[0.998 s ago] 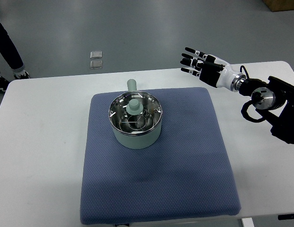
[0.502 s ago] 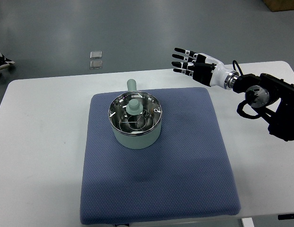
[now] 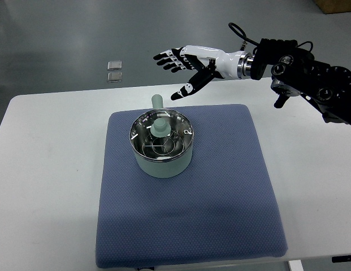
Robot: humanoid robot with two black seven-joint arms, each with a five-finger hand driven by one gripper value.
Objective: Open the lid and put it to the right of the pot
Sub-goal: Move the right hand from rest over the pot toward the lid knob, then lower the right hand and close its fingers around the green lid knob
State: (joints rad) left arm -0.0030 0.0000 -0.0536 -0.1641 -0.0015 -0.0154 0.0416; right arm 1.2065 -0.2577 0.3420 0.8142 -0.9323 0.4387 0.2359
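The right hand, fingers spread and empty, hovers beyond the pot, whose lid knob lies nearer the robot and slightly left.

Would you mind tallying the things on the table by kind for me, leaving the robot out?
Pots: 1, pale green pot
Lids: 1, glass lid on the pot
Mats: 1, blue mat
Total: 3
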